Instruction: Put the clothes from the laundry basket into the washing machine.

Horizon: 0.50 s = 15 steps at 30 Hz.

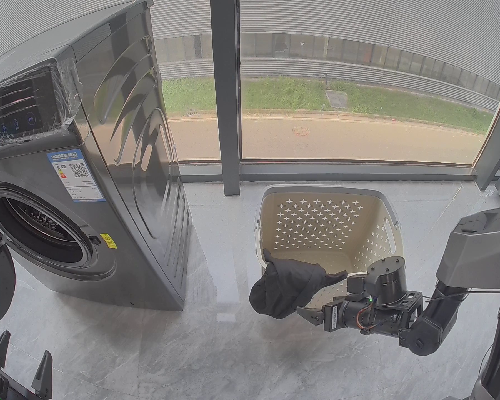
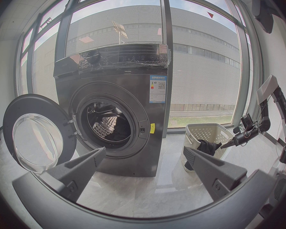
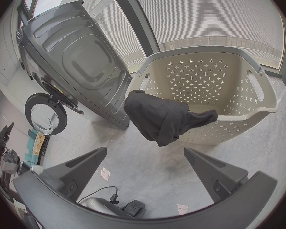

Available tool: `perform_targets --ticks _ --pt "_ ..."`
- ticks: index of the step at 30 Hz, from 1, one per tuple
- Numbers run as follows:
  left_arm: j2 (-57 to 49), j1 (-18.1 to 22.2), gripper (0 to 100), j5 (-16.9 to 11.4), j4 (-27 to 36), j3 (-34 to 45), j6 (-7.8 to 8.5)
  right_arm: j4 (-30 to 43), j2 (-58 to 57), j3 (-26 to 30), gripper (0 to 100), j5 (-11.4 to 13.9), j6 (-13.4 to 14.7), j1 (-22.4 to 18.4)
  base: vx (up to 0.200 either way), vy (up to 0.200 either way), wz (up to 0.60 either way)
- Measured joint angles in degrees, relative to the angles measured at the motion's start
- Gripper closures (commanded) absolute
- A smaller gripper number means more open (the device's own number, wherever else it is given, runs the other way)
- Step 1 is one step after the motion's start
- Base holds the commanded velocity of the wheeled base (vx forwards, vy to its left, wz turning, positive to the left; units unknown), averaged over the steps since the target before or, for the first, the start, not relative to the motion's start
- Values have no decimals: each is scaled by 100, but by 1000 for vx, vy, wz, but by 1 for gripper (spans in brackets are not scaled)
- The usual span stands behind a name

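Barely begun, by the look of it: the black garment (image 1: 286,293) hangs over the near rim of the laundry basket (image 1: 328,189), half outside, and the basket floor behind it looks bare. The right pincer (image 3: 144,150) sits just beside the cloth, released and empty. The left pincer (image 2: 143,149) hangs spread and empty, low before the washing machine (image 1: 94,156). The left wrist view adds the swung-open door (image 2: 38,128) and the drum (image 2: 106,126) — whether clothes lie inside, I cannot tell.

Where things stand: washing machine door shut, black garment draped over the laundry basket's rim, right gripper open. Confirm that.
No: the washing machine door stands open, as the left wrist view shows. The black garment does drape over the laundry basket's rim, and the right gripper is open.
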Motion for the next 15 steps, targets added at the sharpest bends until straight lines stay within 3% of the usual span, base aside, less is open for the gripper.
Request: perform_targets --ticks 15 --pt "0 0 0 0 0 0 -17 194 830 -1296 0 -56 294 -33 0 0 0"
